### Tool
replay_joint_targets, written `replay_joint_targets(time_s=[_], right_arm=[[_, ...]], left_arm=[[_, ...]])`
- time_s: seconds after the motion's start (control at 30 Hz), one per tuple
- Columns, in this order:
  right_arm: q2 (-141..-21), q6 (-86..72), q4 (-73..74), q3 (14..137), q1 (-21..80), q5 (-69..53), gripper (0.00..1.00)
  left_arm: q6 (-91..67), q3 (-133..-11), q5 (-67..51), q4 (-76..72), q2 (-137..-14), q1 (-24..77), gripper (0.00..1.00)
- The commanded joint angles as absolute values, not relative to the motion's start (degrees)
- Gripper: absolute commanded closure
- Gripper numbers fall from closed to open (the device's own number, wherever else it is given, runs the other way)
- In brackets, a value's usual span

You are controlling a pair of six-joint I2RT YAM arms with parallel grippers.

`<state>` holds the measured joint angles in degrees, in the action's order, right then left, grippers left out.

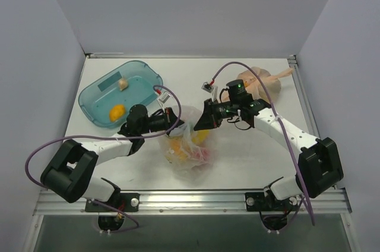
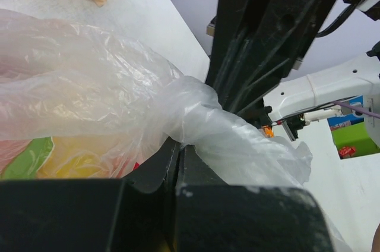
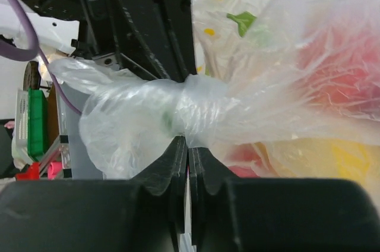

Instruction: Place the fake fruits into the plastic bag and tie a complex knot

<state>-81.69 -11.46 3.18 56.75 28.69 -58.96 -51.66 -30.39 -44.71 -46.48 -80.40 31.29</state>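
Observation:
The clear plastic bag (image 1: 191, 156) lies at the table's middle with yellow, red and green fake fruits (image 1: 177, 145) inside. Its neck is twisted into a knot (image 3: 196, 112), with a loose clear end (image 3: 113, 127) puffing out to the left. My right gripper (image 3: 188, 140) is shut, its tips pinching the film right under the knot. My left gripper (image 2: 179, 148) is shut on the bag's neck (image 2: 202, 109) from the other side. Both grippers (image 1: 177, 122) (image 1: 200, 122) meet above the bag. An orange fake fruit (image 1: 117, 111) still lies in the teal tray (image 1: 133, 63).
A small pale piece (image 1: 123, 84) also sits in the tray at the back left. The peach-orange tied bag (image 1: 261, 79) lies at the back right behind my right arm. Purple cables loop over both arms.

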Motion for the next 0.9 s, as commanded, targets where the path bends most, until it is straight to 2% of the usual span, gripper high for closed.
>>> replay_joint_targets(time_s=[0.0, 0.2, 0.6, 0.83, 0.87], right_arm=[[-82.53, -13.35, -1.31, 60.64, 29.79, -63.37, 1.0], [-82.44, -16.0, -3.43, 62.14, 32.34, -65.22, 1.0], [-80.24, -9.23, 1.93, 57.39, 34.53, -64.16, 1.0], [-85.25, -8.61, 1.58, 63.18, 35.07, -63.98, 1.0], [-85.25, -8.7, 1.84, 63.37, 34.98, -63.98, 0.96]], left_arm=[[-50.89, -32.7, -42.72, -47.72, -81.39, 31.03, 1.0], [-51.59, -32.26, -38.85, -47.64, -82.79, 31.11, 1.0], [-59.67, -34.1, -37.88, -54.57, -84.99, 32.25, 1.0], [-60.56, -34.46, -36.22, -55.81, -88.15, 35.59, 1.0], [-60.56, -34.11, -36.21, -55.9, -88.24, 35.68, 1.0]])
